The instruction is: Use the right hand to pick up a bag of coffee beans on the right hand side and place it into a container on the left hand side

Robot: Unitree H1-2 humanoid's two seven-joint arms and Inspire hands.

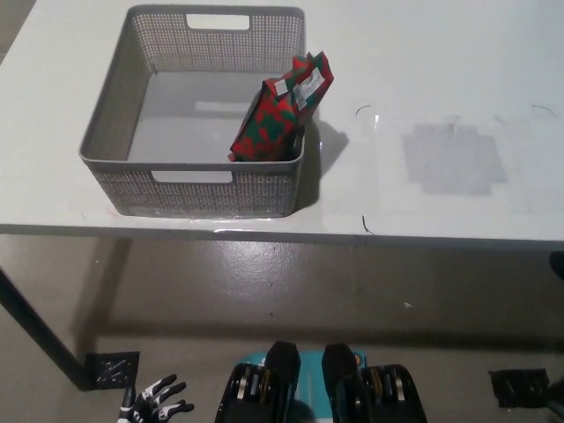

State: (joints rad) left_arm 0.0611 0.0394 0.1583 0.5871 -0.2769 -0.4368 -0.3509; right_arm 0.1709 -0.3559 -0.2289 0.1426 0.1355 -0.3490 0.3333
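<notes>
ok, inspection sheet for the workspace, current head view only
Surface: white table, a grey rectangular patch on its right side, small dark marks near it.
Job's things: grey mesh basket on the table's left; red-and-green coffee bag inside it, leaning on the right wall, top above the rim.
Clutter: nothing seen.
Hands: left hand low at the bottom left, fingers apart, holding nothing; right hand not in view.
Cables: nothing seen.
Surroundings: grey floor, dark table leg lower left.
</notes>
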